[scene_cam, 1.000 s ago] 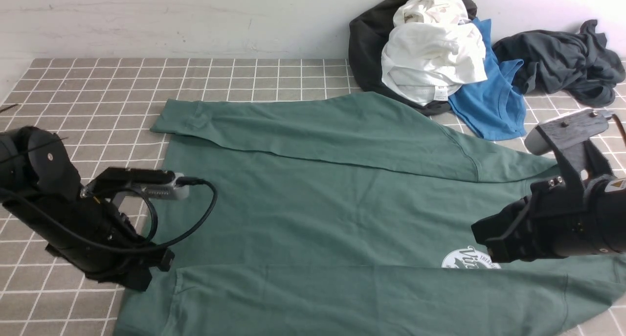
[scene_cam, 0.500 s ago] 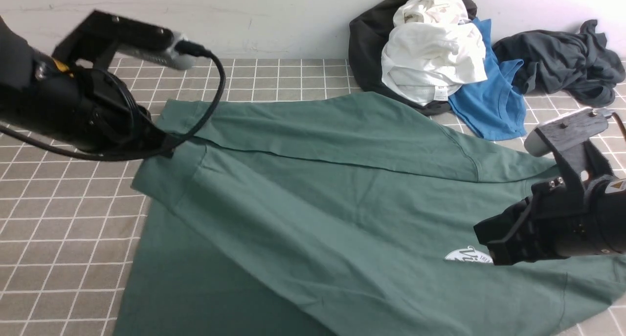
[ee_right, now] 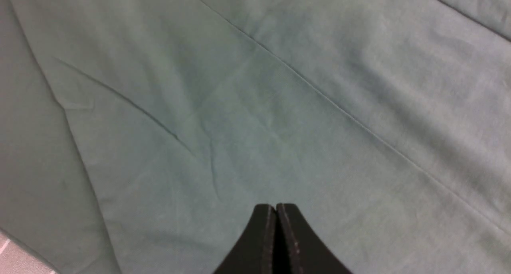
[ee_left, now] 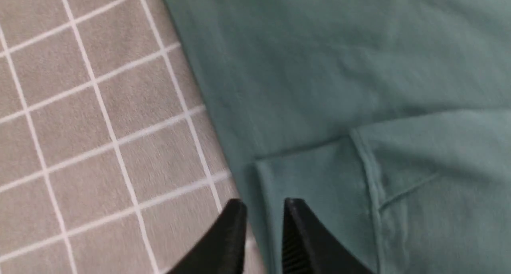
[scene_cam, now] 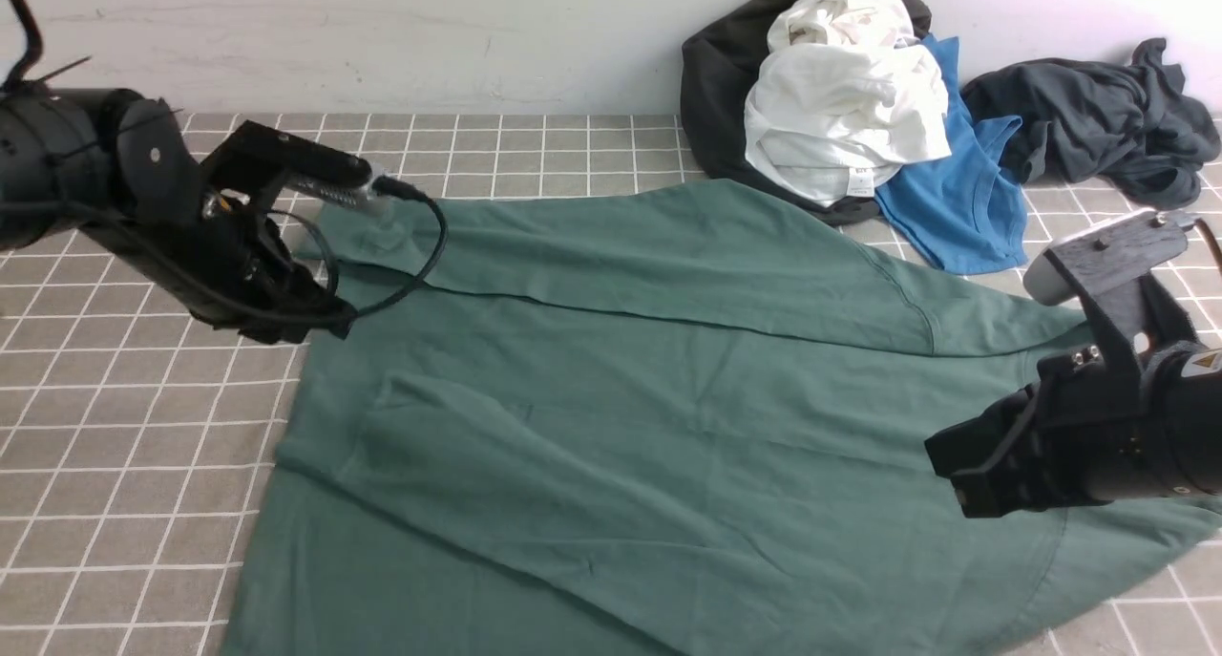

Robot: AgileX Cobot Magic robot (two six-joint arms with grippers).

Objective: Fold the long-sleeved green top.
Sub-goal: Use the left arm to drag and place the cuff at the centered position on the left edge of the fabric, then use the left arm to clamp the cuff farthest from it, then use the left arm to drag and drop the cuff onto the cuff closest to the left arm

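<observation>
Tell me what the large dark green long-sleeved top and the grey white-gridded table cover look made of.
Green top: soft matte knit, probably cotton jersey; it drapes, creases, shows stitched seams. Grey cover: matte, slightly fuzzy cloth, perhaps felt; printed white lines.

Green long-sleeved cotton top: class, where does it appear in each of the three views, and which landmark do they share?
Front view: the green long-sleeved cotton top lies spread across the middle.
Left wrist view: the top covers most of the picture, a cuff just beyond the left gripper.
Right wrist view: fills nearly everything.
Shared landmark: the grey white-gridded tablecloth.
</observation>
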